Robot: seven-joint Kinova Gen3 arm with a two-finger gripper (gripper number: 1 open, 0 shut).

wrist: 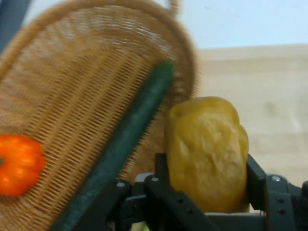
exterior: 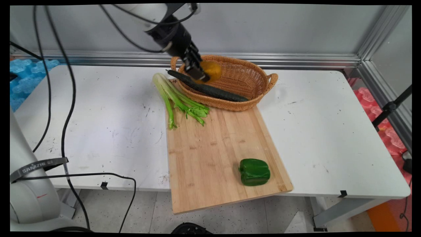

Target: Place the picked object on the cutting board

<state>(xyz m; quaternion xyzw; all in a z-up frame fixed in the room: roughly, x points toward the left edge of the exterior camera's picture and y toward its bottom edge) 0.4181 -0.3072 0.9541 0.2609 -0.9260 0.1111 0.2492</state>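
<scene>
The gripper (exterior: pixel 203 74) clamps a yellow pepper (exterior: pixel 212 71) over the wicker basket (exterior: pixel 243 82) at upper centre. A cucumber (exterior: pixel 210 89) lies across the basket, an orange pepper (wrist: pixel 18 163) inside. Celery (exterior: pixel 174 98) and a green pepper (exterior: pixel 254 171) rest on the cutting board (exterior: pixel 213 154) on the white surface (exterior: pixel 108 125).

White rectangular table (exterior: pixel 329 131), top scuffed with dark specks. Lying directly on it: 1 light bamboo cutting board (exterior: pixel 217 148), long axis front to back, its near end overhanging the table's front edge; 1 oval woven wicker basket (exterior: pixel 250 82) with 2 loop handles, at the back, its near rim overlapping the board's far end. 1 bunch of pale green celery stalks (exterior: pixel 174 98) lies partly on the table, partly across the board's far left corner.
</scene>
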